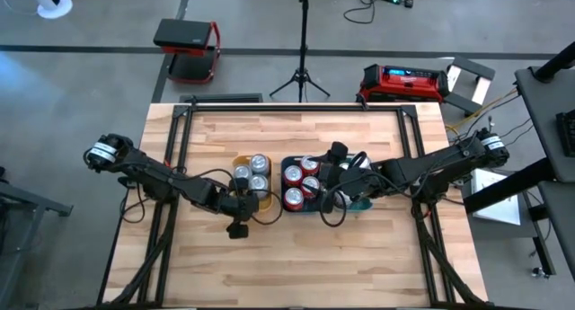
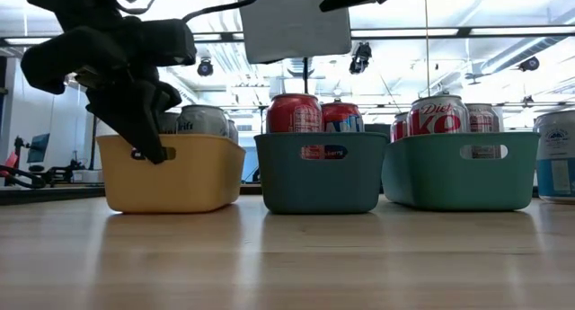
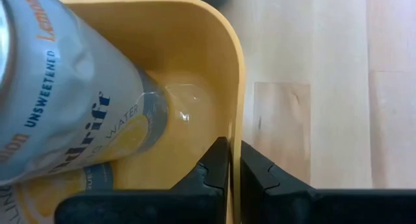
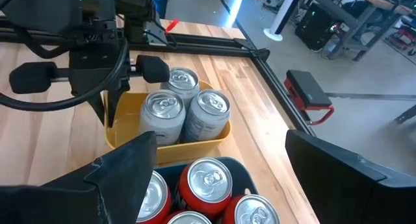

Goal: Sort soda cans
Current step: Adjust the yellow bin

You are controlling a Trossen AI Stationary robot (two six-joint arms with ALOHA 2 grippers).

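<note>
Three silver-grey lemon-water cans [image 1: 252, 172] stand in the yellow plastic tray [image 1: 266, 200], red cola cans [image 1: 299, 182] in the dark teal tray [image 1: 286, 162] at its 3 o'clock. The left gripper [image 3: 234, 160], fingers clamped on the yellow tray's wall, seems to be repositioning it; next, a gentle drag across the wooden tabletop [image 1: 296, 256]. The right gripper [image 1: 337, 154], fingers spread, hovers over the red cans. Labels read "UNSWEETENED", "Lemon", "WATER"; another "Diet".
</note>
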